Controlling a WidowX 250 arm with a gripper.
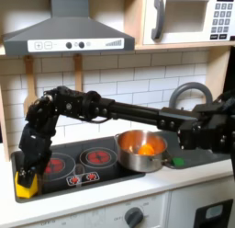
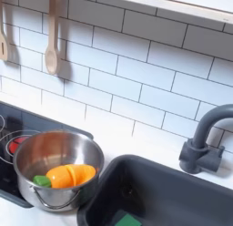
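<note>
Yellow block [image 1: 27, 184] sits at the front-left corner of the toy stovetop [image 1: 101, 172] in the first exterior view, upright, long axis roughly vertical, top end tucked into the gripper [image 1: 26, 174]. It is loose between the claw's fingers, which come down on it from above, but the claw is spread rather than pressed onto the block; bottom of the block seems to meet or nearly meet the stove surface, can't tell which. Vertical reach fits the arm's pose: forearm drops nearly straight down at the first exterior view's left, so the open gripper is over the upright block.

Outward: two red burner rings [image 1: 96, 157] lie on the black cooktop, just right of the block in the first exterior view. Further right, a steel pot [image 1: 140, 150] stands on the stove's right edge, well apart from the gripper. In the second exterior view the pot [image 2: 50, 155] holds an orange toy carrot [image 2: 71, 175] lying flat, long axis left-right, green end toward the second exterior view's left. Dark sink [image 2: 173, 198] beside the pot, grey faucet [image 2: 202, 138] behind it. Wooden spoon [image 2: 52, 47] hangs on the tiled wall, handle up. Range hood [image 1: 64, 31] and microwave [image 1: 188, 16] overhead.
</note>
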